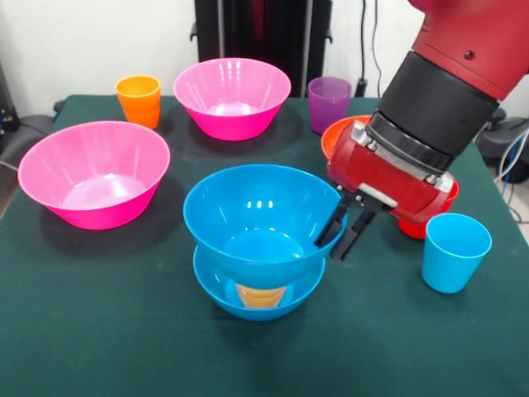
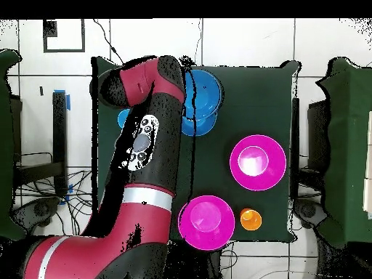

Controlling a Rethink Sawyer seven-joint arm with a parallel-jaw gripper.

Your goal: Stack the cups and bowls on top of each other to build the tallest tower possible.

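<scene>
The tower stands at the table's middle: my gripper holds a blue bowl [image 1: 258,217] over a yellow cup [image 1: 259,295] that sits inside a second blue bowl [image 1: 248,304]. My gripper [image 1: 340,231] is at the right side of the upper bowl's rim. Its dark fingers [image 1: 331,225] are slightly apart on either side of the bowl wall, gripping it. A light blue cup [image 1: 455,252] stands upright to the right. From overhead the arm [image 2: 145,138] hides the gripper; the two blue bowls [image 2: 205,98] and light blue cup [image 2: 123,119] show beside it.
Two pink bowls [image 1: 93,174] [image 1: 232,95] sit left and far middle, also seen overhead [image 2: 258,161] [image 2: 206,223]. An orange cup [image 1: 139,99] [image 2: 250,219] and purple cup [image 1: 329,103] stand at the back. An orange-red bowl [image 1: 335,132] is half hidden behind the wrist.
</scene>
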